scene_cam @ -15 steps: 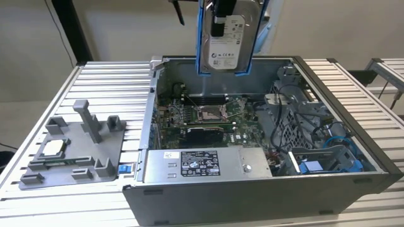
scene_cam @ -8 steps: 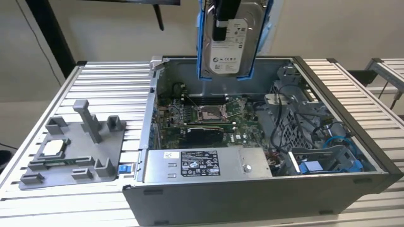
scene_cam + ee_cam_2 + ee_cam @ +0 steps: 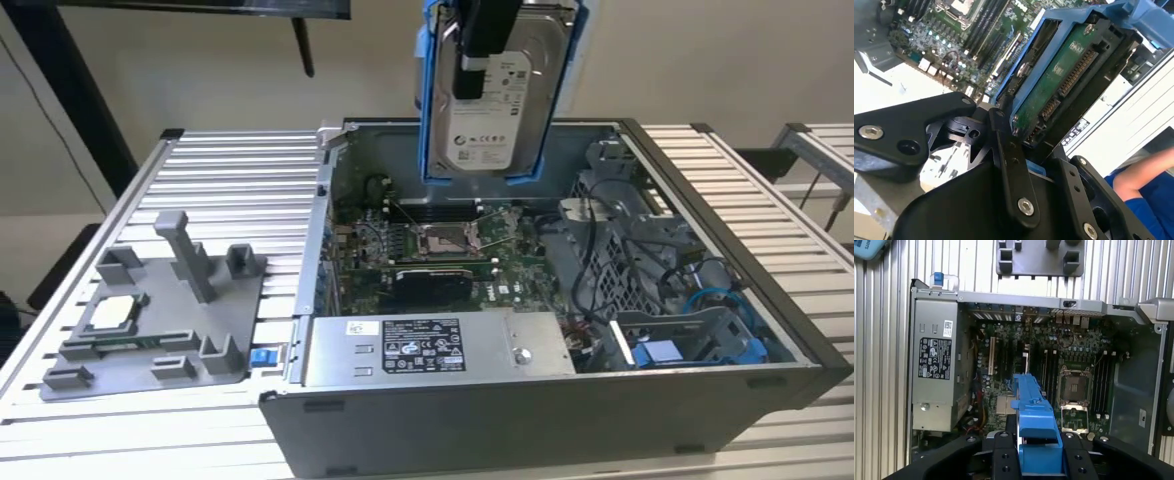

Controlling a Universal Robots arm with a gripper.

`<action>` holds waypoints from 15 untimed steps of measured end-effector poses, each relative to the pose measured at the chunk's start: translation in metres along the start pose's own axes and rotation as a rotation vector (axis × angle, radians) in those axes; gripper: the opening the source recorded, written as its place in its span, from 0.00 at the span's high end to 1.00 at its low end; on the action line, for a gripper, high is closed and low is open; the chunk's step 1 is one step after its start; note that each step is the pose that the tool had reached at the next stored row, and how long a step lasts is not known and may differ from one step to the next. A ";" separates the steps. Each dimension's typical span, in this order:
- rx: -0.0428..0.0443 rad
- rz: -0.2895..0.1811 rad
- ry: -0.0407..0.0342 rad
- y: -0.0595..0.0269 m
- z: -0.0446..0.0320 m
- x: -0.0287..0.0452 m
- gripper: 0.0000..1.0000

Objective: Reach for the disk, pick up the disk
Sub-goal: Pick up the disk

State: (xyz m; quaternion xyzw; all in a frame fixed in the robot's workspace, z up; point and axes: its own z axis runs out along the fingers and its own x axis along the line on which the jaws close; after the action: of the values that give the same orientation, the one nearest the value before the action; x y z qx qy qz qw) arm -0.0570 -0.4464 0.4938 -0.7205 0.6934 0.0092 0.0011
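The disk [image 3: 505, 100] hangs upright above the open computer case [image 3: 534, 420], clear of the motherboard. It is silver-grey with a white label and blue rails along its sides. My gripper [image 3: 471, 60] is shut on the disk, one black finger pressed over the label face. The second wrist view shows the disk's green circuit-board side [image 3: 1059, 85] in its blue frame, with a black finger [image 3: 1004, 145] clamped against its edge. In the first wrist view the disk's blue rail [image 3: 1035, 410] stands edge-on between the two black fingers [image 3: 1004, 455].
Below lie the motherboard [image 3: 441, 245], the power supply [image 3: 427, 345] and a blue bracket [image 3: 661, 352] in the case. A grey fixture [image 3: 160, 310] with a small square chip [image 3: 114, 312] sits on the slatted table [image 3: 240, 170]. A person's blue sleeve [image 3: 1149, 200] is nearby.
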 end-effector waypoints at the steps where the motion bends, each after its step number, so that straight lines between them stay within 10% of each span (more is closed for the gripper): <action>1: 0.0013 0.001 0.0001 0.0000 0.0003 0.0015 1.00; 15: 0.0116 0.051 0.0001 -0.0013 0.0027 0.0088 1.00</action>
State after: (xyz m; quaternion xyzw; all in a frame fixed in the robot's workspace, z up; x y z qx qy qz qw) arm -0.0554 -0.4551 0.4909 -0.7027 0.7115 0.0051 0.0051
